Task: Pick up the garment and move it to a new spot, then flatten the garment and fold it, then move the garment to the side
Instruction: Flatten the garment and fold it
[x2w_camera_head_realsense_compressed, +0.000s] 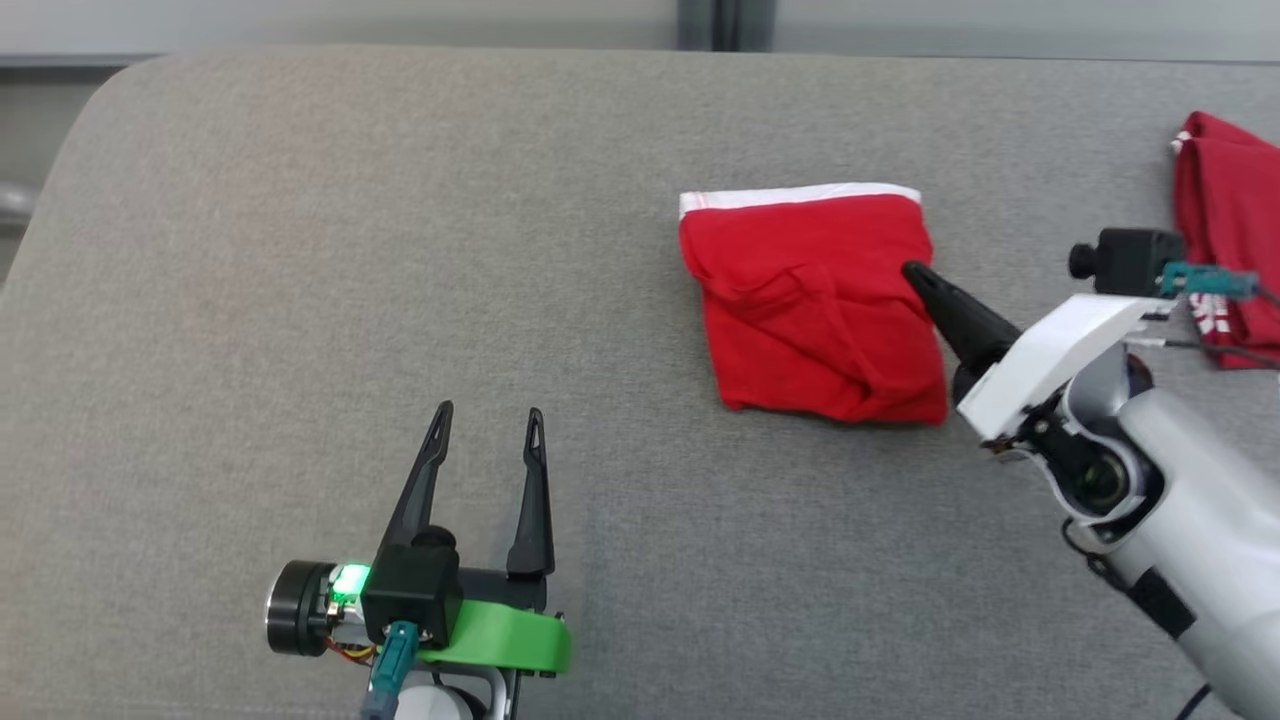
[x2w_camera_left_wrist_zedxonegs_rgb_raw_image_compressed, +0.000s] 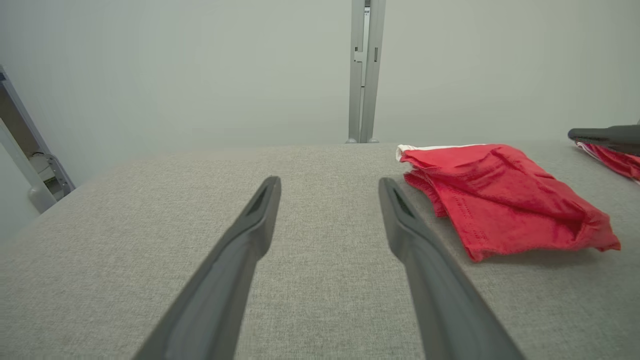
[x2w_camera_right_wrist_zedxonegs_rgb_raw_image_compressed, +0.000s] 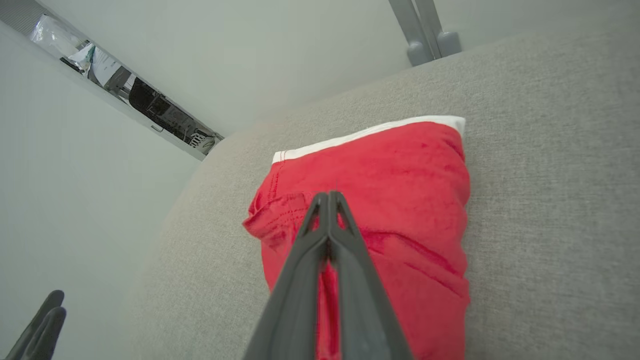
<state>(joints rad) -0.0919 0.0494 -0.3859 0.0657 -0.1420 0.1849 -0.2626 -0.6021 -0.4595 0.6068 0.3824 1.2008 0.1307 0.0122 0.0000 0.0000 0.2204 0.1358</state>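
The garment (x2w_camera_head_realsense_compressed: 810, 300) is seen folded on the surface (x2w_camera_head_realsense_compressed: 300, 250), under the tips of the right fingers (x2w_camera_head_realsense_compressed: 960, 310), which are pressed together; no pinched cloth is visible. The left fingers (x2w_camera_head_realsense_compressed: 420, 480) are spread wide, well apart from it. Only the move aside is judged outstanding.

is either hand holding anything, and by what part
Left hand: open, empty. Right hand: shut, tips at the right edge of the folded red garment; no cloth shows between them, so a hold cannot be told.
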